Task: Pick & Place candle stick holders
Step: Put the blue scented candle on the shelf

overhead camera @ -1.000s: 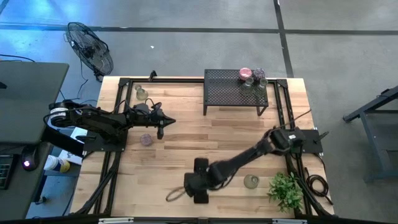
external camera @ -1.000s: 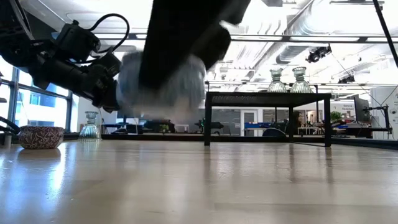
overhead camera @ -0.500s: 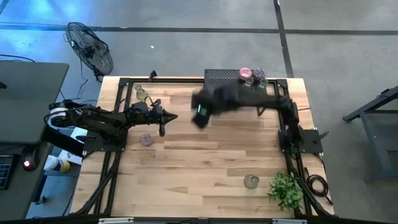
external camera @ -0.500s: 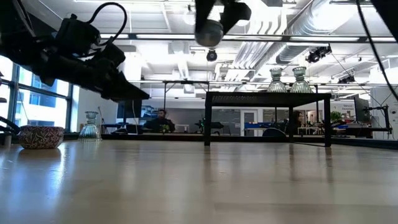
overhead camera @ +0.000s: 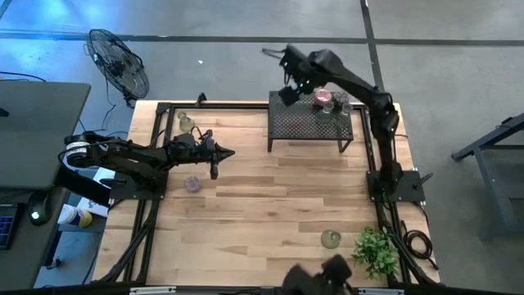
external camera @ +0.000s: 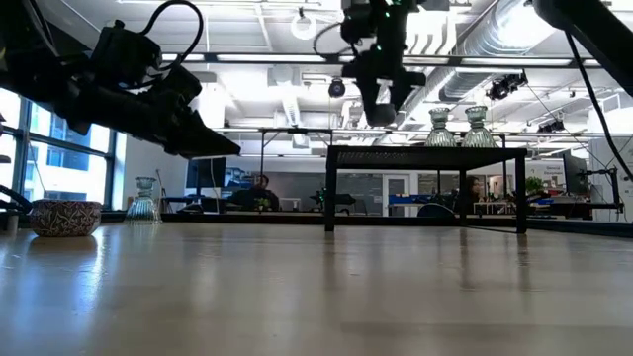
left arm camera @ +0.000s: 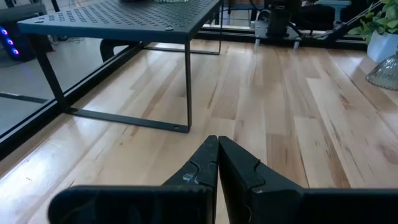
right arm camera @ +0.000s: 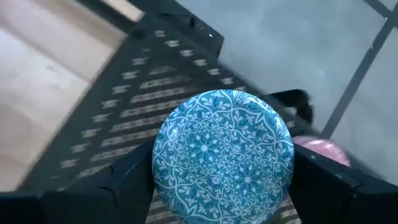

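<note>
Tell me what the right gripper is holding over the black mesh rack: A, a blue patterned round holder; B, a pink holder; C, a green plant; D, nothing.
A: the right gripper is clamped on the blue patterned holder above the black mesh rack.

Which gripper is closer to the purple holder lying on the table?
Left. The left gripper hangs just beside the purple holder; the right gripper, holding a blue holder, is far off above the black rack.

Open worktop (overhead camera: 270,205) centre, black mesh rack (overhead camera: 307,123) blocking the far edge, holders (overhead camera: 332,102) crowding its right end, lone holders (overhead camera: 192,183) at left, plant (overhead camera: 377,250) occupying near-right corner
</note>
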